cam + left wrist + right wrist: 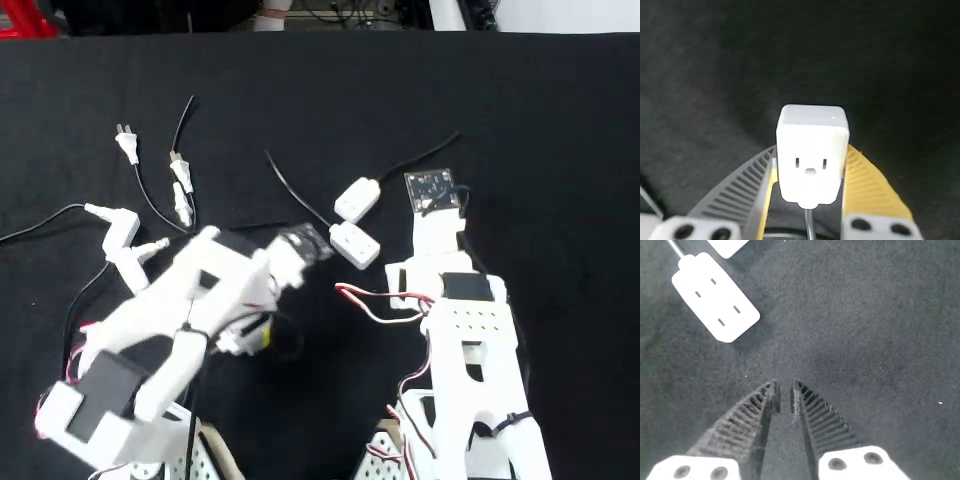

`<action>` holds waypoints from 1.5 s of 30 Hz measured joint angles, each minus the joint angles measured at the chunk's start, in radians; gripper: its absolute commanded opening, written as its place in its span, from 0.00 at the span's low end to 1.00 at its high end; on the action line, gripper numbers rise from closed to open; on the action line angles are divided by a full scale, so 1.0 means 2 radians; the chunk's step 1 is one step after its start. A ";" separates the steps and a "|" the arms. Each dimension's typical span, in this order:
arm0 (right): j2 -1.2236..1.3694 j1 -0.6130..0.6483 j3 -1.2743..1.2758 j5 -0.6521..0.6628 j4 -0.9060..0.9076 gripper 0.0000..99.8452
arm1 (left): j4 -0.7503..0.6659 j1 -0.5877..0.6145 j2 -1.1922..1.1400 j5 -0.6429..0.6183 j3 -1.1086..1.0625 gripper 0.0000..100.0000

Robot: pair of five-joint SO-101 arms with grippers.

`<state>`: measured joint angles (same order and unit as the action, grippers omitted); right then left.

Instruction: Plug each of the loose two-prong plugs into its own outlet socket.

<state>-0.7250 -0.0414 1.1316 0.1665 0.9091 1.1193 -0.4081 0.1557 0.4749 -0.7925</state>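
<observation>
In the left wrist view my left gripper (810,200) is shut on a white cube socket (812,150), its slotted face towards the camera and its cord running back between the fingers. In the high view that gripper (308,244) sits just left of two flat white outlet sockets (357,198) (355,246). My right gripper (784,396) is shut on nothing above bare cloth, with one flat socket (715,296) lying beyond its tips. Loose two-prong plugs (127,143) (180,172) lie at the far left, with white angled plugs (118,226) nearer.
Black cords trail across the black tablecloth (540,120) from the plugs and sockets. Red and white wires (365,300) loop between the two arms. The right side of the table is bare cloth.
</observation>
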 measured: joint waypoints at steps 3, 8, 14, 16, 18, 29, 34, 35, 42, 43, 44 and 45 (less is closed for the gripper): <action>0.000 0.000 0.000 0.000 0.000 0.05 | -0.004 -0.048 0.055 -0.003 -0.035 0.22; 0.000 0.000 0.000 0.000 0.000 0.05 | -0.001 -0.093 0.161 -0.003 -0.101 0.33; 0.003 0.000 -0.001 0.000 0.039 0.05 | 0.034 -0.078 0.292 -0.025 -0.136 0.33; 0.003 0.000 -0.001 -0.004 0.060 0.05 | 0.066 -0.076 0.339 -0.027 -0.136 0.33; 0.003 0.000 -0.016 -0.003 0.068 0.05 | 0.103 -0.069 0.390 -0.028 -0.136 0.33; 0.107 0.046 -0.206 0.070 0.187 0.05 | 0.147 0.219 0.765 -0.029 -0.188 0.33; 0.255 0.116 -0.328 0.110 0.216 0.05 | 0.125 0.296 0.815 -0.028 -0.265 0.33; 0.286 0.128 -0.351 0.117 0.216 0.05 | 0.111 0.305 0.812 -0.028 -0.281 0.33; 0.492 0.205 -0.506 0.215 0.214 0.14 | 0.052 0.337 0.812 -0.028 -0.376 0.33; 0.512 0.212 -0.522 0.230 0.215 0.15 | 0.052 0.341 0.811 -0.028 -0.384 0.33; 0.528 0.218 -0.537 0.245 0.216 0.15 | 0.052 0.346 0.811 -0.028 -0.390 0.33; 0.542 0.224 -0.550 0.256 0.216 0.15 | 0.052 0.350 0.811 -0.025 -0.398 0.33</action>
<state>0.3598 0.4066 0.0315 0.6790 1.3403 1.2236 0.2915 1.7776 0.4242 -1.5888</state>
